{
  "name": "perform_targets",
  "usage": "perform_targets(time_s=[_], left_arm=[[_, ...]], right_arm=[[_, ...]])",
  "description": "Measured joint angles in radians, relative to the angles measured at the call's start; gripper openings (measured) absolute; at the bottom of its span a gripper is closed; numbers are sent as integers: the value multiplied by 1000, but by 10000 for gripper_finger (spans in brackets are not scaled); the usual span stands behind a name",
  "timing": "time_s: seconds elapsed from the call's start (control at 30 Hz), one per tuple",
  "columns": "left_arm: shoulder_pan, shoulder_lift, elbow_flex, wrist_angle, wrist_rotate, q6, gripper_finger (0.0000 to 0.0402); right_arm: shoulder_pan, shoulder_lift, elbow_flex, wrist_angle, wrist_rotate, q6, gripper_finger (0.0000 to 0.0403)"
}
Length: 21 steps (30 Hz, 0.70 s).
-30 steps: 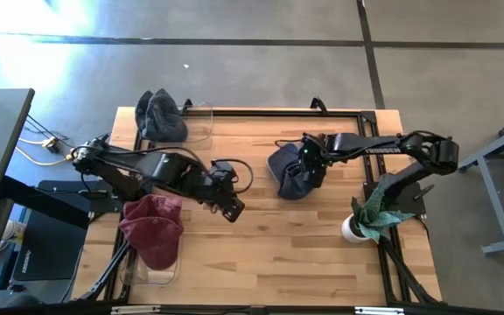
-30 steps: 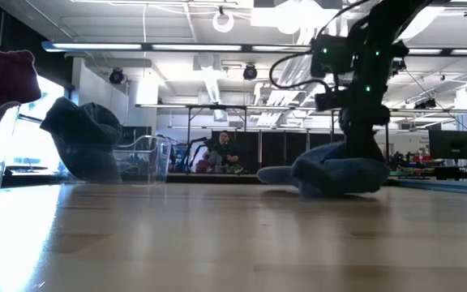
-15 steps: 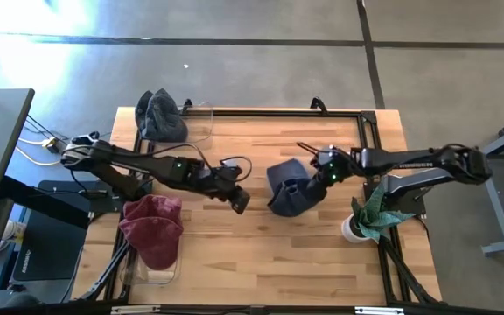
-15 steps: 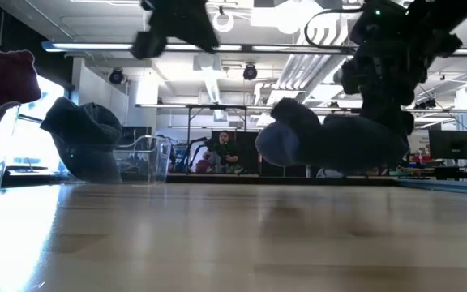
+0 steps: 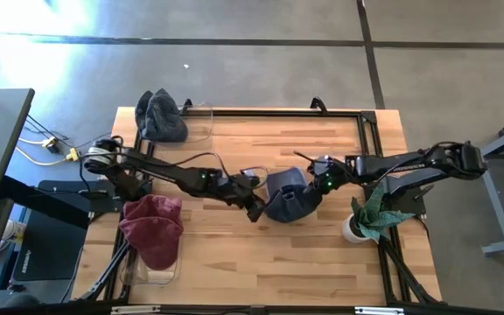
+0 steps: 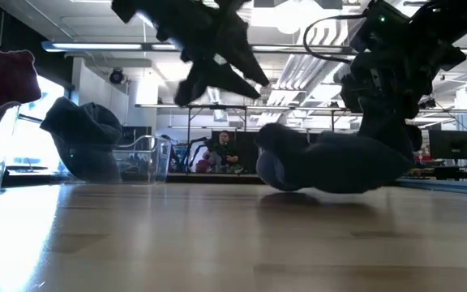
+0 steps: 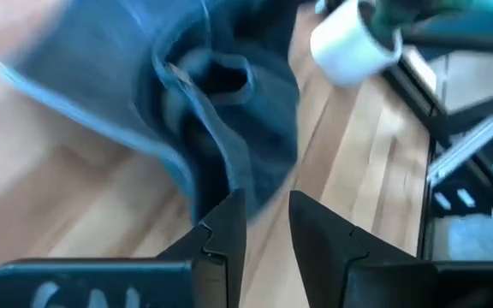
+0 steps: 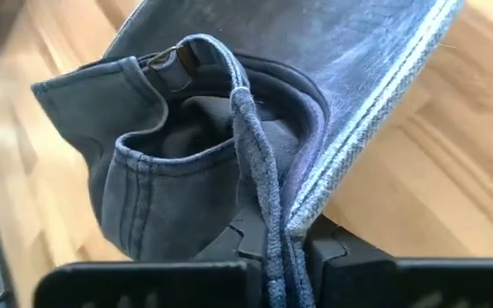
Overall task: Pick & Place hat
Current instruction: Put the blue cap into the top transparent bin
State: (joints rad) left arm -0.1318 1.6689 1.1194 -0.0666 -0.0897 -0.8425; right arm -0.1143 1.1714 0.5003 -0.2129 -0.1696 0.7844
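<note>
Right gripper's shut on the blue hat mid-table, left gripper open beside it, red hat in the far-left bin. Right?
One thing is wrong: the red hat lies in the near-left bin, as the high view shows; the far-left one holds a dark hat. The right gripper does clamp the blue hat, and the left gripper is open beside it.

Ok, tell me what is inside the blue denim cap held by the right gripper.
Inside the blue denim cap, the right wrist view shows only its grey lining, back strap and metal buckle. The deeper crown is shadowed. The right gripper pinches the rim.
</note>
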Motion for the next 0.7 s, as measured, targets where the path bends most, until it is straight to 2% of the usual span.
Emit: perform_targets(time_s=[0.1, 0.2, 0.37, 0.47, 0.6, 0.7], left_arm=[[1, 33, 2, 21, 37, -9, 87], [1, 49, 25, 27, 55, -13, 87], [-6, 48, 83, 31, 57, 39, 88], [-7, 49, 111, 19, 58, 54, 88], [-5, 51, 130, 12, 56, 56, 88], [-6, 79, 142, 20, 79, 57, 88]], right_arm=[[-2, 1, 0, -11, 24, -33, 45], [-22, -2, 1, -11, 40, -74, 93], [-91, -4, 30, -78, -30, -91, 167], [-100, -24, 101, -204, 39, -132, 176], [-93, -45, 260, -439, 160, -199, 169], [-52, -48, 382, -558, 184, -246, 157]])
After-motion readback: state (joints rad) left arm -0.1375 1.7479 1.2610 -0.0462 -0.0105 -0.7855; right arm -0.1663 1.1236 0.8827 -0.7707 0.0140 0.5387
